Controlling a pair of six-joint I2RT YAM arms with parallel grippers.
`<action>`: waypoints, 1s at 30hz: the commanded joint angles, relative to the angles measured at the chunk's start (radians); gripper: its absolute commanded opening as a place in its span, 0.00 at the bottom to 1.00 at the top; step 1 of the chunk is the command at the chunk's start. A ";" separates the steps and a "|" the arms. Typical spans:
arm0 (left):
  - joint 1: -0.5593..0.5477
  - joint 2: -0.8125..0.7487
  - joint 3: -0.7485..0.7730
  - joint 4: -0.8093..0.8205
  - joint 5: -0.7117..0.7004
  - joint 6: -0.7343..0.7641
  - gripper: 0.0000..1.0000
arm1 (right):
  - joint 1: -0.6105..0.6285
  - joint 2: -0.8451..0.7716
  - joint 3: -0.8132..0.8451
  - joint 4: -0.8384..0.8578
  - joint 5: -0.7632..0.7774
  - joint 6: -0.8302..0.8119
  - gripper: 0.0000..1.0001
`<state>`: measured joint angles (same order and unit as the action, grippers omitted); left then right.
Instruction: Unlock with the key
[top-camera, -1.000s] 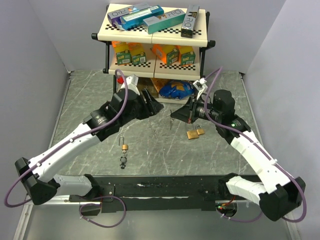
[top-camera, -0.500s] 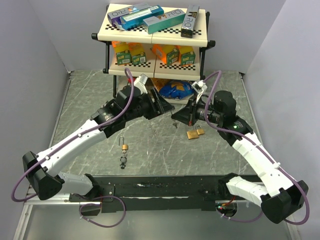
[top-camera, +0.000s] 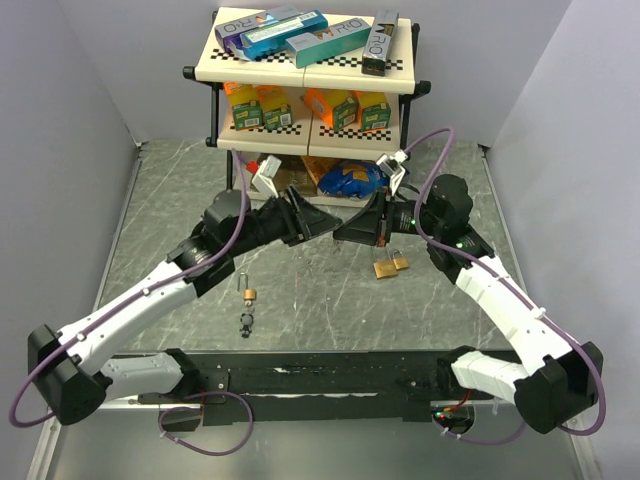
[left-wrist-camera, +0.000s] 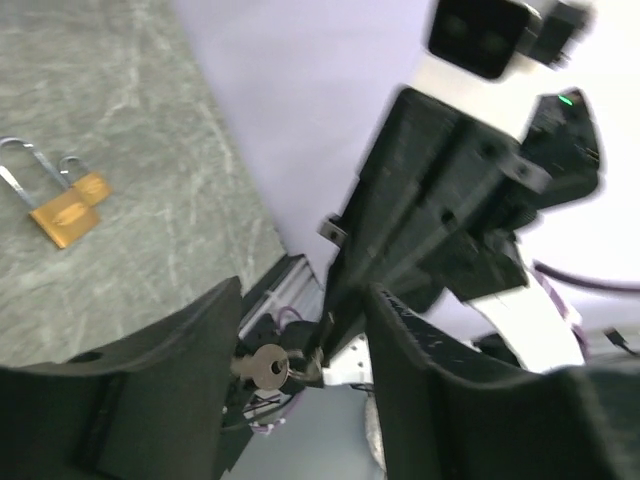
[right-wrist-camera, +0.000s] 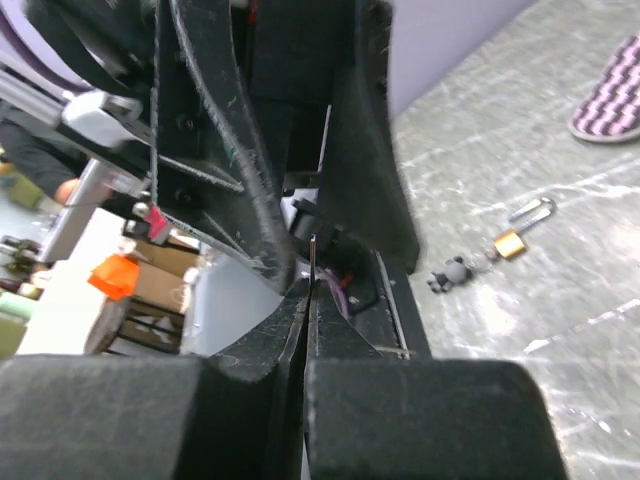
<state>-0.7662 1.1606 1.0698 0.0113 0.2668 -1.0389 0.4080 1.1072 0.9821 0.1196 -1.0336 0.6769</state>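
Right tool (right-wrist-camera: 308, 290) is pinching key (left-wrist-camera: 268, 367), jaws fully closed | left tool (top-camera: 322, 222) is gaping half-open around key | brass padlocks (top-camera: 390, 266) are lying on tabletop (top-camera: 160, 220), four o'clock of key

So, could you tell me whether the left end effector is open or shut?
Open: the left end effector has its fingers standing well apart, with the key in the gap between them.

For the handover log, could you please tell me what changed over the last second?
The left hand swung right, toward the right hand, and now sits open around the key hanging from that shut hand. Nothing was grasped or released. The right hand rose a little and turned; the paired padlocks and the small padlock stayed put.
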 joint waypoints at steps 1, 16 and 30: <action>0.002 -0.061 -0.042 0.173 0.077 -0.016 0.55 | -0.021 0.016 -0.019 0.209 -0.088 0.136 0.00; 0.005 -0.039 -0.042 0.211 0.094 -0.030 0.26 | -0.024 0.032 -0.013 0.244 -0.135 0.168 0.00; 0.004 -0.045 -0.051 0.200 0.069 -0.038 0.01 | -0.034 0.034 -0.026 0.288 -0.128 0.216 0.00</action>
<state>-0.7624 1.1297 1.0157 0.1753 0.3428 -1.0687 0.3813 1.1461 0.9600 0.3359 -1.1545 0.8749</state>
